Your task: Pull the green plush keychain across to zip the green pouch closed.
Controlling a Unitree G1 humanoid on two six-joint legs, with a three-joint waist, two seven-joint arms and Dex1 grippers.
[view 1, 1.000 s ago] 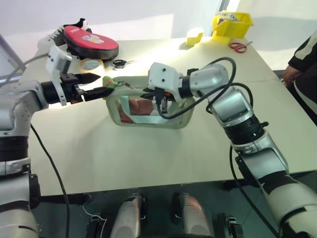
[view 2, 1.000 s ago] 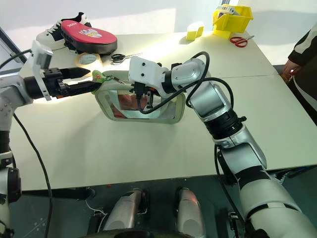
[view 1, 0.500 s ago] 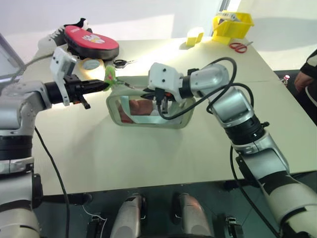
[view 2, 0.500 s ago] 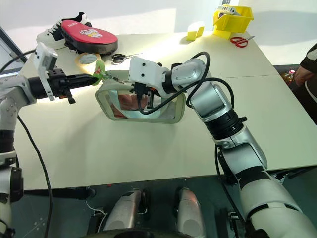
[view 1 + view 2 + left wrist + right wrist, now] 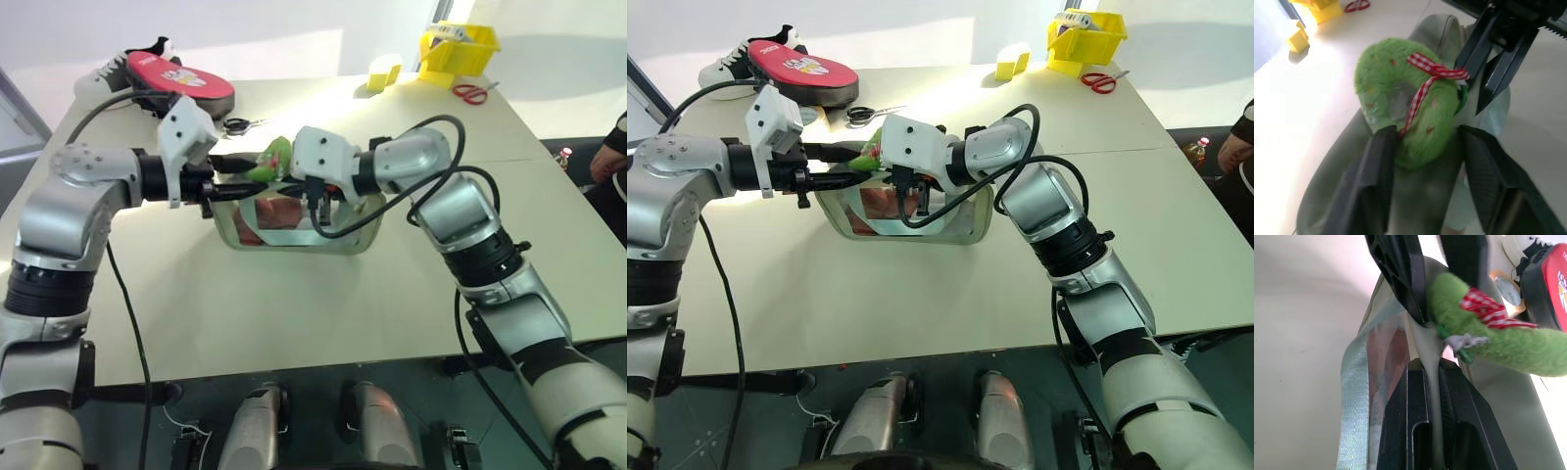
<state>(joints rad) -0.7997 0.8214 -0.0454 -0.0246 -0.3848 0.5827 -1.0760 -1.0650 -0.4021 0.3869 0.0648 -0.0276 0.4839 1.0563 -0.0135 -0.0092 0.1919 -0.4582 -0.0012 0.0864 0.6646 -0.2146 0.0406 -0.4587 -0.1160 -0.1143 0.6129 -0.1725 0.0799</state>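
Here the green plush keychain (image 5: 1408, 103) was between the open left gripper (image 5: 1425, 147) fingers, just left of the right gripper (image 5: 1432, 382), which was pinched on the green pouch (image 5: 353, 233) top; the zip ran rightward.

This looks like a robot test room or lab, not a home. A big plain tabletop (image 5: 294, 294) made of pale boards pushed together stands by a bare white wall (image 5: 245, 24). Odd things lie spread out on it like practice items: a yellow bin (image 5: 458, 47), red scissors (image 5: 473, 93), black scissors (image 5: 238, 124), a roll of tape (image 5: 801, 117), a red oval pad (image 5: 181, 78) and a shoe (image 5: 735, 61). A person (image 5: 612, 147) stands at the side.
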